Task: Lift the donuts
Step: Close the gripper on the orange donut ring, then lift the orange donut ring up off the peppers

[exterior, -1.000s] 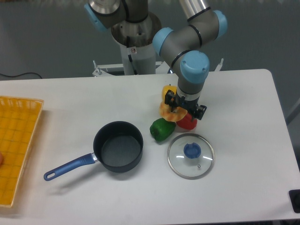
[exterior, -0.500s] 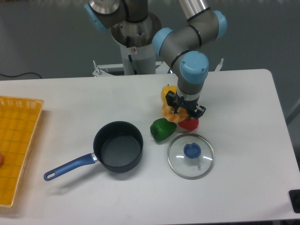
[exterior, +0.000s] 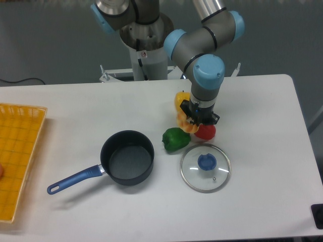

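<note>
The gripper (exterior: 194,119) points straight down over a cluster of toy food near the middle of the table (exterior: 262,151), its black fingers among the pieces; whether they are clamped on anything or loose cannot be told, because the wrist and fingers hide the gap. The donut (exterior: 183,122), orange-pink with a pale wavy edge, sits right at the fingers, partly covered by them, and seems to be up off the tabletop. Just behind it, toward the robot's base, is a yellow pepper (exterior: 180,98), of which only a part shows past the wrist. A red pepper (exterior: 205,132) lies just beside the donut on the other side, half under the gripper. A green pepper (exterior: 174,139) rests in front of the donut, close to it, though contact between them cannot be judged. Nearer the front edge, a round glass lid (exterior: 205,167) with a blue knob lies flat, near the red and green peppers. To one side of the green pepper stands a dark saucepan (exterior: 127,157) with a blue handle that angles away toward the table's front. Well apart from all of this, at the far end of the table, lies a yellow basket (exterior: 17,151), partly cut off by the picture's edge.
</note>
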### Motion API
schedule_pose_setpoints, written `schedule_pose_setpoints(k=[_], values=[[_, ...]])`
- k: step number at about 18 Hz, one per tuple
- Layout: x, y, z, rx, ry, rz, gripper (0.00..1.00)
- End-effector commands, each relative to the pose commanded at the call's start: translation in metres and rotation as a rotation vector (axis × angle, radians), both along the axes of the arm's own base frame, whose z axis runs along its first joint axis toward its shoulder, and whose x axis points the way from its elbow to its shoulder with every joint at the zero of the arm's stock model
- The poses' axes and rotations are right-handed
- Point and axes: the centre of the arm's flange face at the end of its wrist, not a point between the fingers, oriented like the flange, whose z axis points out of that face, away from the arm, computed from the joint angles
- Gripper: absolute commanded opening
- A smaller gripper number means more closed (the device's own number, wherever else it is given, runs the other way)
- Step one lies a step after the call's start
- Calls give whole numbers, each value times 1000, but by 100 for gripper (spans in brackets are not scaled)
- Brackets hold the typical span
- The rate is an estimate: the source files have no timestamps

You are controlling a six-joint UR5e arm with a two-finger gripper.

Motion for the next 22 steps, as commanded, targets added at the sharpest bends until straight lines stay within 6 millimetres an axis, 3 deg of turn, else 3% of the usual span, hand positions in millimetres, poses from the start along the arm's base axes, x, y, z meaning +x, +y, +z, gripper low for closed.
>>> schedule_pose_setpoints(k=[8, 16, 22], values=[[-16, 4, 30, 11, 27, -2, 12], [-41, 16, 86, 23, 19, -53, 12], [-60, 13, 119, 23, 28, -113, 12]])
